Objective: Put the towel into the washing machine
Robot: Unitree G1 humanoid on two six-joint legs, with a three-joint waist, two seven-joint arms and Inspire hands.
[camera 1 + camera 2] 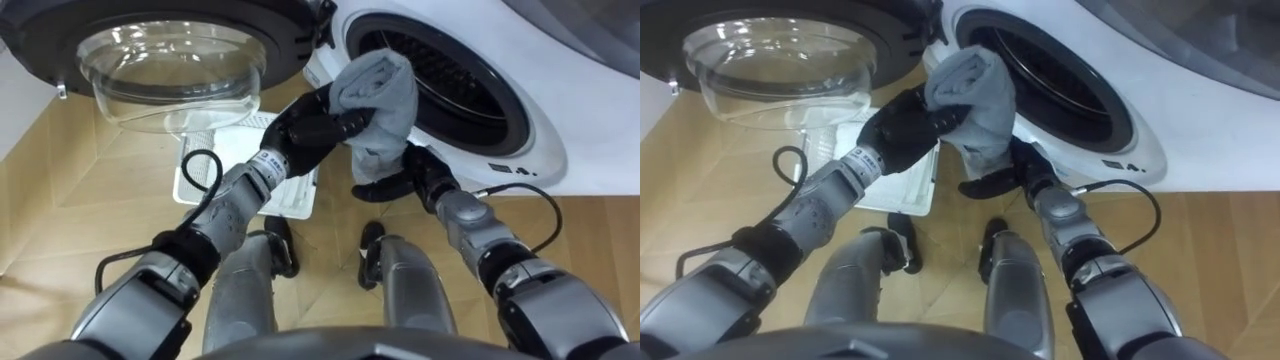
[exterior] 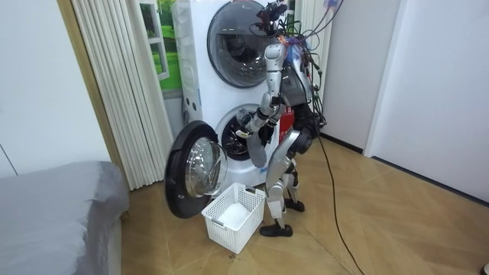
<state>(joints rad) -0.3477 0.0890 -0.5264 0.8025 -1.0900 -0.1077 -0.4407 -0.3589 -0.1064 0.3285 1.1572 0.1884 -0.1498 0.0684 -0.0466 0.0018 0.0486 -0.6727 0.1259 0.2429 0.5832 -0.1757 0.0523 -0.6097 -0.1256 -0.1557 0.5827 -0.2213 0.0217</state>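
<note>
Left hand (image 1: 305,128): fingers curled tight into the grey towel (image 1: 385,85), a soft bunched lump with one end hanging. Right hand (image 1: 395,185) lies under that end, fingers fairly straight. A white basket (image 1: 290,200) stands on the floor below. The towel is at the drum (image 1: 470,95) mouth, door (image 1: 170,50) swung open.

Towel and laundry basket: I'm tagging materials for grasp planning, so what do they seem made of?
The towel looks like soft, matte grey cloth: it bunches and droops from the left hand. The basket seems rigid white plastic, judging by its straight lattice walls.
</note>
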